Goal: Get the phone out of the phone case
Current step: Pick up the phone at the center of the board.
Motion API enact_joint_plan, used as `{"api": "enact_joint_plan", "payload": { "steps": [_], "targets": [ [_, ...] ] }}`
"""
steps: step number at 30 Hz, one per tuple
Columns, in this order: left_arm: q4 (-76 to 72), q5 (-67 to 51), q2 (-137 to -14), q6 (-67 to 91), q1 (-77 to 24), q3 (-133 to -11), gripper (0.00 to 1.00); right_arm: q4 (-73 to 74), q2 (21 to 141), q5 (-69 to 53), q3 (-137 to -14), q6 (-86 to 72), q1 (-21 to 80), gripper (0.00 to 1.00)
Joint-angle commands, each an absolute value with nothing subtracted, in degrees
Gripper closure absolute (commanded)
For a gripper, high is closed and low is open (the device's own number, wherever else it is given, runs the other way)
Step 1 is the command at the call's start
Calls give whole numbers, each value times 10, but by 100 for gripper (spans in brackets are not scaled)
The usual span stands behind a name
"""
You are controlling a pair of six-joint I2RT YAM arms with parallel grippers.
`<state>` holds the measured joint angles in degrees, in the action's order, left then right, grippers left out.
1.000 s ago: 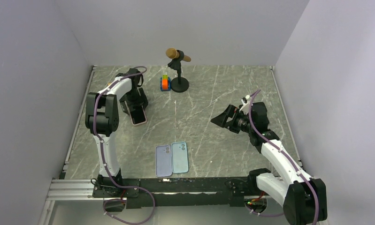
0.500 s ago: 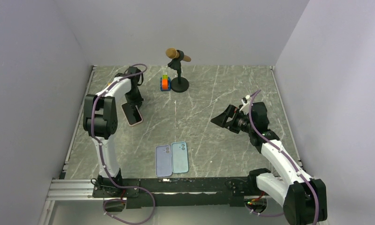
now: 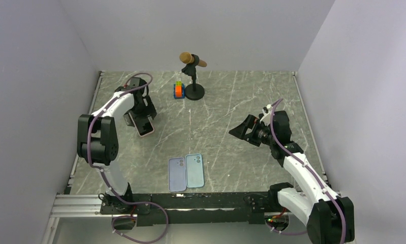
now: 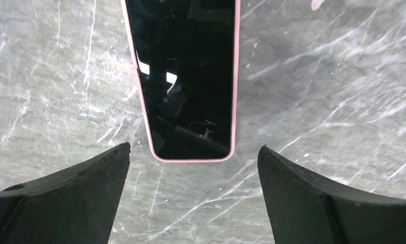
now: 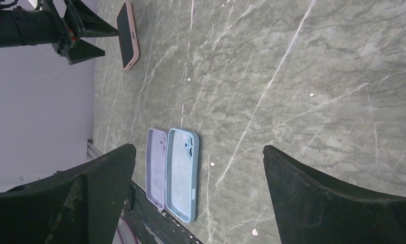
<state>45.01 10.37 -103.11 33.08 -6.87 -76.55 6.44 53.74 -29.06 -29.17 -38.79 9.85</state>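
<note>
The left gripper [image 4: 193, 151] stands wide, holding nothing, low over the table [image 4: 338, 76]. Both fingers [image 4: 79, 188] flank the near end of the phone [image 4: 185, 76] without touching it. The phone lies flat, dark screen up, inside its pink case [image 4: 235, 76], and stretches away ahead of the fingertips. Beyond the gripper on its right, toward the back wall, are a small coloured block toy [image 3: 178, 90] and a microphone [image 3: 192, 59] on a stand. Well apart, nearer the arm bases, a lilac case [image 3: 177, 174] and a blue case [image 3: 194, 171] lie side by side, touching. Far across the table the right gripper [image 3: 240, 130] hangs spread and empty, aimed toward them.
</note>
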Motion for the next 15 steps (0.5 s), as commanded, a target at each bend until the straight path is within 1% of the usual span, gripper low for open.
{"api": "enact_joint_plan", "payload": {
  "steps": [1,4,11,15],
  "targets": [
    [461,93,-1064,327,-56,-807,1,53,522,-290,-302,-388,100,0],
    [465,87,-1089,326,-47,-815,0,53,516,-291,-302,-388,100,0],
    [407,39,-1089,318,-19,-770,1,49,499,-287,-298,-383,100,0],
    [420,48,-1109,320,-19,-781,1,40,507,-290,-294,-387,100,0]
  ]
}}
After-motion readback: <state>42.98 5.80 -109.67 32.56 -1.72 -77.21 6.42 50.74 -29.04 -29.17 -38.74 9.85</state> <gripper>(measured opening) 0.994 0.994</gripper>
